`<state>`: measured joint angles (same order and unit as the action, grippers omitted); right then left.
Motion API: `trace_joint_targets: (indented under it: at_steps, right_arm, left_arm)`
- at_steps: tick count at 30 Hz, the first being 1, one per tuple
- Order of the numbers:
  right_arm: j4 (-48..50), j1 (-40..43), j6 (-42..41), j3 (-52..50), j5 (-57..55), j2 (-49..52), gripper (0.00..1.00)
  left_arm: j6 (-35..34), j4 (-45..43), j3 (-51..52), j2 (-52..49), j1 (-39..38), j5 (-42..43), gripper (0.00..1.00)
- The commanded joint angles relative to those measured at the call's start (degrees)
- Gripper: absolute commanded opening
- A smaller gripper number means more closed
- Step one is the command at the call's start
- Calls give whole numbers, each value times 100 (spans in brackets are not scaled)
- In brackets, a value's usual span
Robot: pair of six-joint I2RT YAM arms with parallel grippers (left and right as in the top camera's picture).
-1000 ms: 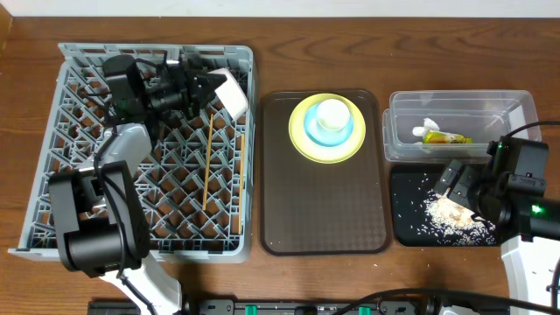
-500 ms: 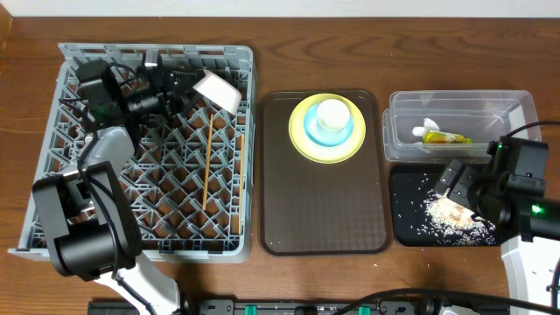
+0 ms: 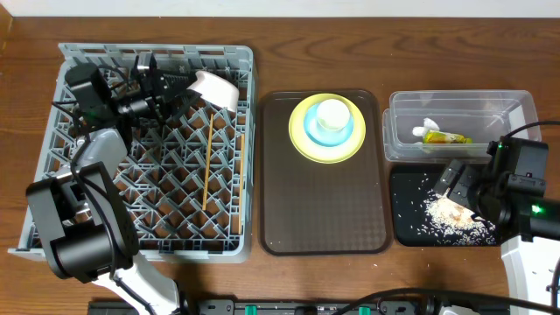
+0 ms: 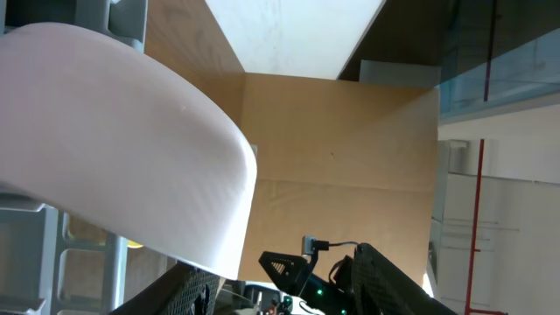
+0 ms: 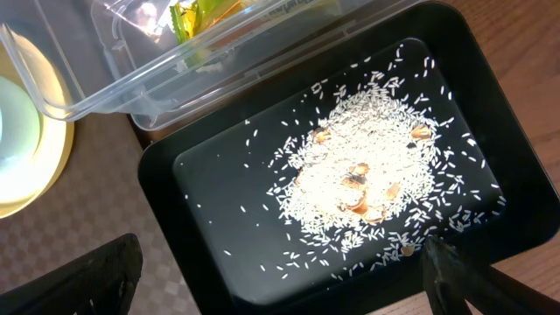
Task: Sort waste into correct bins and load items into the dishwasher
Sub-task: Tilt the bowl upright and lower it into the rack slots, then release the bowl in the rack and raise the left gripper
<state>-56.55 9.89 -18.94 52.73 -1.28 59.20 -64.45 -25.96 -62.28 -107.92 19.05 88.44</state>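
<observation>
White bowl (image 3: 219,90): tipped over pegs of the rack (image 3: 248,175) at one o'clock; left end effector (image 3: 182,90) right at it, spread unclear, so whether it has hold of the bowl can't be told; right end effector (image 5: 280,280) wide, empty.

A brown serving tray (image 3: 322,201) is lying flat near the middle of the wooden table (image 3: 350,35), its pebbled floor showing bare over the near half. A black bar (image 3: 219,308) with small green marks is peeking in at the bottom edge. In the left wrist view, a tan panelled wall (image 4: 341,157) and a red upright pole (image 4: 479,210) are showing.
</observation>
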Motion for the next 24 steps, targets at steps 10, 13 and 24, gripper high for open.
trace_joint_targets:
  at_steps: [10, 13, 24]
  right_arm:
    - [-7, 44, -31, 50, -20, -26, 99]
    - [-7, 44, -31, 50, -20, -26, 99]
    - [-7, 44, -31, 50, -20, -26, 99]
  left_arm:
    - [144, 2, 367, -42, 28, 173, 52]
    - [142, 0, 476, -39, 57, 173, 58]
    - [105, 0, 1075, 682, 557, 170, 61]
